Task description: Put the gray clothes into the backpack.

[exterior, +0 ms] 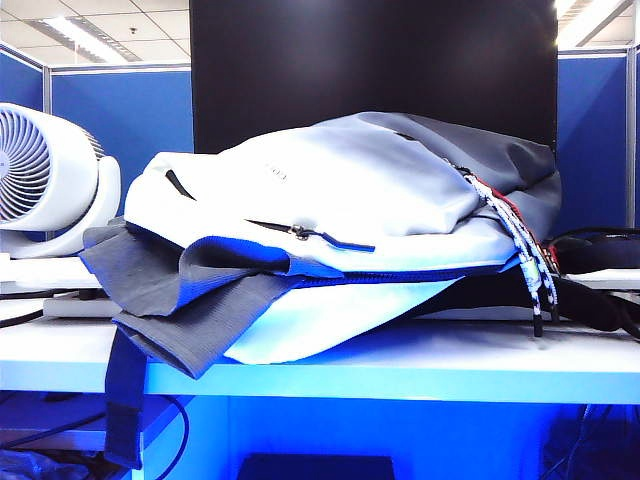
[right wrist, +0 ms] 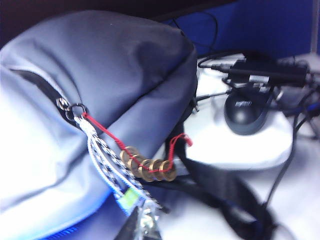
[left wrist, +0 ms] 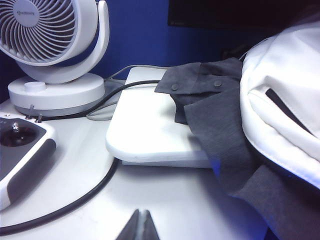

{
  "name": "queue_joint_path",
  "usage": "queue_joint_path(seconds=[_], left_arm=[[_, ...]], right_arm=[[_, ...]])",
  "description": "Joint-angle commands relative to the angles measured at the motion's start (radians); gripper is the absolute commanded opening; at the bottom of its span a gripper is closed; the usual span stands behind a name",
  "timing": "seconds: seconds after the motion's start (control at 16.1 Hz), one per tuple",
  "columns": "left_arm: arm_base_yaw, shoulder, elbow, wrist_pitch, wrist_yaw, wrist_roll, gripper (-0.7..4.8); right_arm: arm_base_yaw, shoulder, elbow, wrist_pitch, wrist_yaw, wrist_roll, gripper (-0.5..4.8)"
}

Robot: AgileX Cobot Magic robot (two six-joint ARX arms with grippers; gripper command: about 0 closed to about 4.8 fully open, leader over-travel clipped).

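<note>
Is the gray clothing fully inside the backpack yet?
No. In the exterior view the gray clothes spill out of the backpack at its left opening, draping over the table edge.

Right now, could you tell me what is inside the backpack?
The gray clothes spill out of the backpack's open side onto the table. How far in they reach, and anything else inside, is covered by the backpack.

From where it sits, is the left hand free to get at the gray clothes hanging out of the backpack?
Probably yes. The shut left hand sits low over bare table, and the gray clothes hang out of the backpack just ahead. A black cable lies off to one side.
</note>
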Motion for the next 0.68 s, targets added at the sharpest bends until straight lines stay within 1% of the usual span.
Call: queue_joint_path(seconds=[0.06, 0.19, 0.31, 0.37, 0.43, 0.68], left_arm=[[0.0, -0.002, 0.001, 0.012, 0.005, 0.003, -0.04], [0.0, -0.002, 0.001, 0.012, 0.004, 0.003, -0.04], [0.0, -0.002, 0.0, 0.011, 0.004, 0.003, -0.04], [0.0, -0.002, 0.001, 0.011, 0.005, 0.003, -0.04], [0.0, -0.002, 0.001, 0.01, 0.006, 0.003, -0.04], [0.0, -0.002, 0.001, 0.01, 0.007, 0.003, -0.04]], right_arm=[[-0.009, -0.087, -0.025, -0.013, -0.005, -0.192, -0.01], [-0.052, -0.119, -0.05, -0.01, -0.042, -0.184, -0.01], [-0.166, -0.121, -0.061, -0.029, -0.207, -0.176, -0.01], [-0.219, -0.121, -0.061, -0.045, -0.268, -0.176, -0.01], [-0.263, -0.121, -0.061, -0.06, -0.298, -0.176, -0.01], [-0.352, -0.121, -0.061, -0.082, -0.284, -0.184, -0.01]])
